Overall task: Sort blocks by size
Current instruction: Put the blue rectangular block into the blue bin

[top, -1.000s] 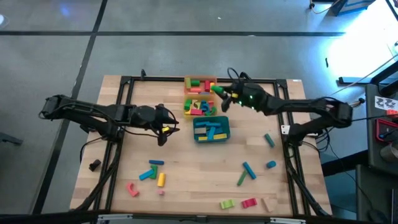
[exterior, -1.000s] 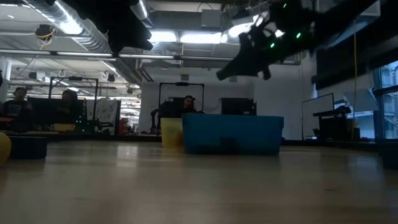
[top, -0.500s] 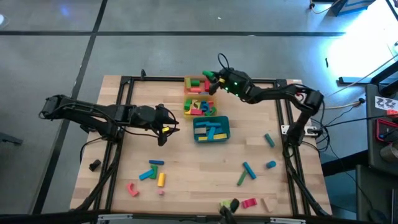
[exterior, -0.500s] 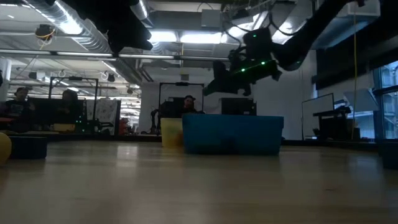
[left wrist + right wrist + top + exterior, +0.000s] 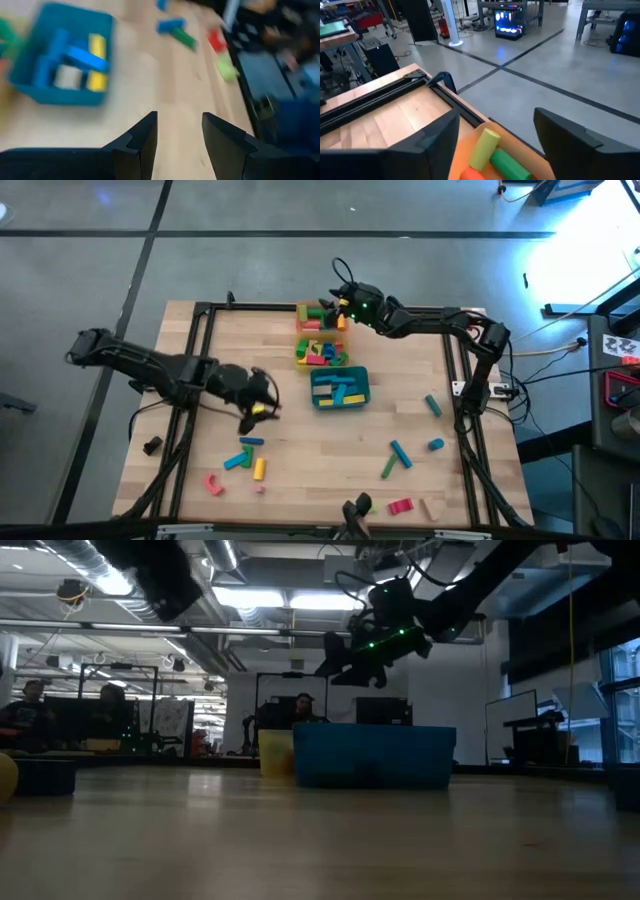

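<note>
Right gripper (image 5: 338, 302) over orange tray (image 5: 303, 325), fingers spread, empty; left gripper (image 5: 179, 132) parted, empty, beside teal tray (image 5: 22, 75). Loose blocks (image 5: 248, 461) scattered near table front: probably light, rigid, smooth; best pinched across flat long sides.

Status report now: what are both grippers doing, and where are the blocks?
Right gripper open above orange tray, empty. Left gripper open, empty, over bare table left of teal tray. Loose blocks remain on table. Nothing in the way.
</note>
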You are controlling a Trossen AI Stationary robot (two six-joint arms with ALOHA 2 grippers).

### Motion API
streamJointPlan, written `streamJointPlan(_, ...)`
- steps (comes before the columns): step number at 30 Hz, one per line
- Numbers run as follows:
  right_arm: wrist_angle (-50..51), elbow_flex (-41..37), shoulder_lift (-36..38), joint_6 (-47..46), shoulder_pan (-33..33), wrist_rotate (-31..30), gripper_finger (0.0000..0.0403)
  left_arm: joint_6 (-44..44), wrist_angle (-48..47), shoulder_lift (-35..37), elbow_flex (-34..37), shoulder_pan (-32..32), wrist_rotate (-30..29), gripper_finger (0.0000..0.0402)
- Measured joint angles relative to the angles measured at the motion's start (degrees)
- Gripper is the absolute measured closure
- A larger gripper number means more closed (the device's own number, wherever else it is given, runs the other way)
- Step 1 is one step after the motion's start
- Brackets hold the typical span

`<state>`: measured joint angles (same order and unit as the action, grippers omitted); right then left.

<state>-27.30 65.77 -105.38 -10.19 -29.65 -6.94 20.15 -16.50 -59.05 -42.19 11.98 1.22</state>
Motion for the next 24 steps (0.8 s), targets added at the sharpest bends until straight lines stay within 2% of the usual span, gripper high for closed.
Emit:
streamJointPlan(6, 2.9, 0.3, 0.0, 0.0, 0.0, 1.7, 0.0124, 3.7, -5.1, -1.9, 0.0, 10.4, 0.0, 0.026)
streamJointPlan(10, 4.7, 0.3, 0.0, 0.0, 0.0, 2.1, 0.0123, 6.5, -9.9, -3.1, 0.0, 14.3, -6.0, 0.026)
streamJointPlan(14, 5.3, 0.3, 0.0, 0.0, 0.0, 3.7, 0.0123, 8.5, -14.8, -5.4, 0.0, 15.4, -10.6, 0.026)
streamJointPlan(24, 5.6, 0.3, 0.0, 0.0, 0.1, 6.7, 0.0123, 8.0, -16.0, -16.9, 0.0, 15.5, -10.8, 0.026)
